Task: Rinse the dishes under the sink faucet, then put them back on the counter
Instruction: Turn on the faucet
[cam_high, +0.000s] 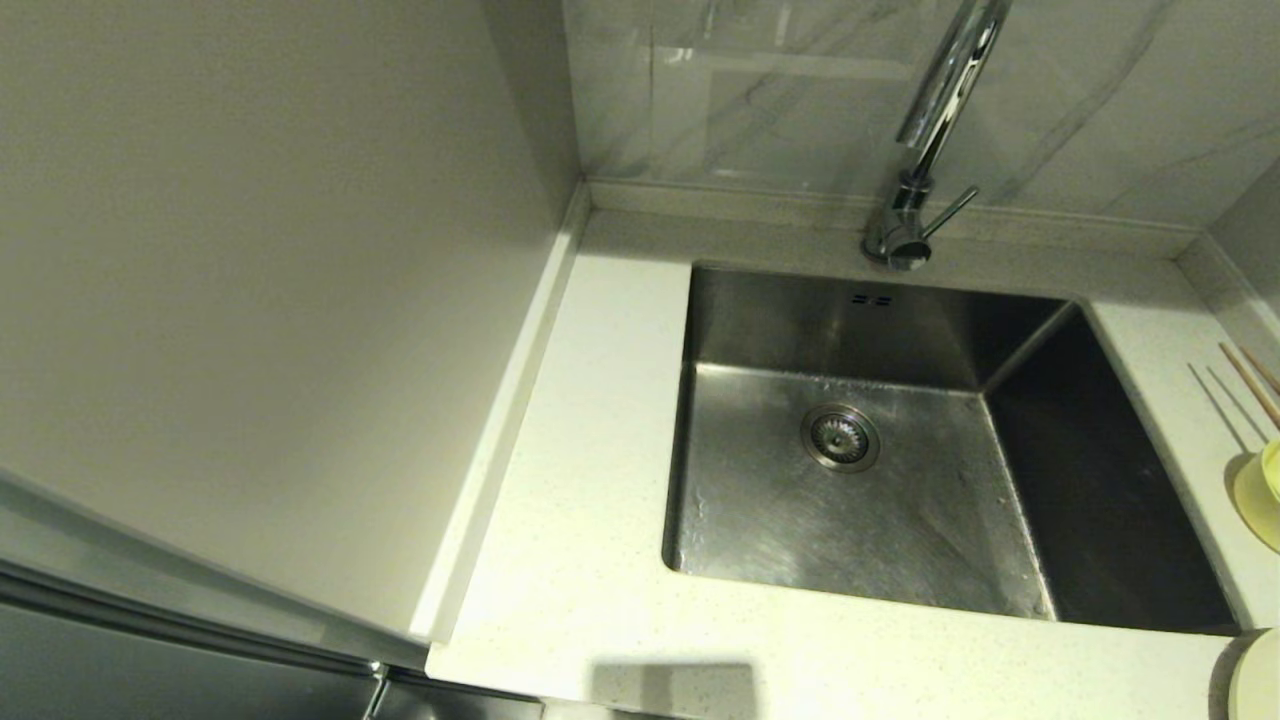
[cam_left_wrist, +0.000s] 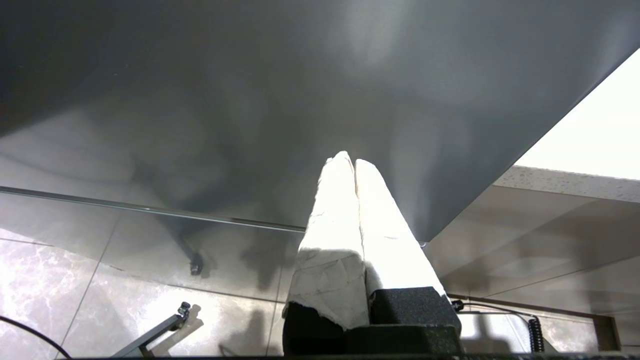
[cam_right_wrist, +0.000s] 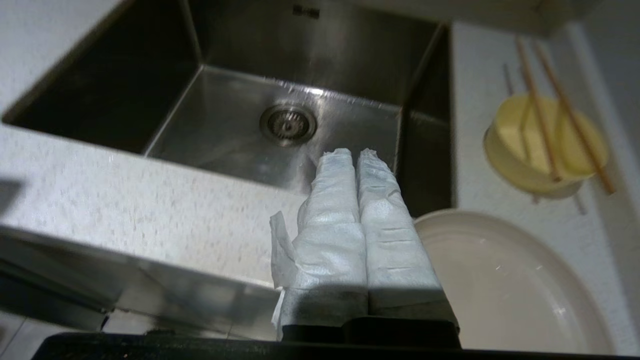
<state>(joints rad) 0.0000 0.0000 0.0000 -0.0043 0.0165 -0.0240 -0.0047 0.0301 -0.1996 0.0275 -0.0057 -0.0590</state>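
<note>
The right gripper (cam_right_wrist: 356, 152), white-wrapped fingers pressed together and empty, hovers over the near counter edge at frame centre. The wide cream-white round plate (cam_right_wrist: 505, 285) lies lower right on the speckled off-white stone counter (cam_right_wrist: 125, 200). The pale yellow round bowl (cam_right_wrist: 545, 145), upper right, carries two thin wooden chopsticks (cam_right_wrist: 540, 110). The left gripper (cam_left_wrist: 354, 161), also closed and empty, points at a grey panel (cam_left_wrist: 300, 75).

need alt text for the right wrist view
The shut right gripper hangs over the sink's near edge. On the counter beside it sit a plate and a bowl with chopsticks across its rim.
</note>
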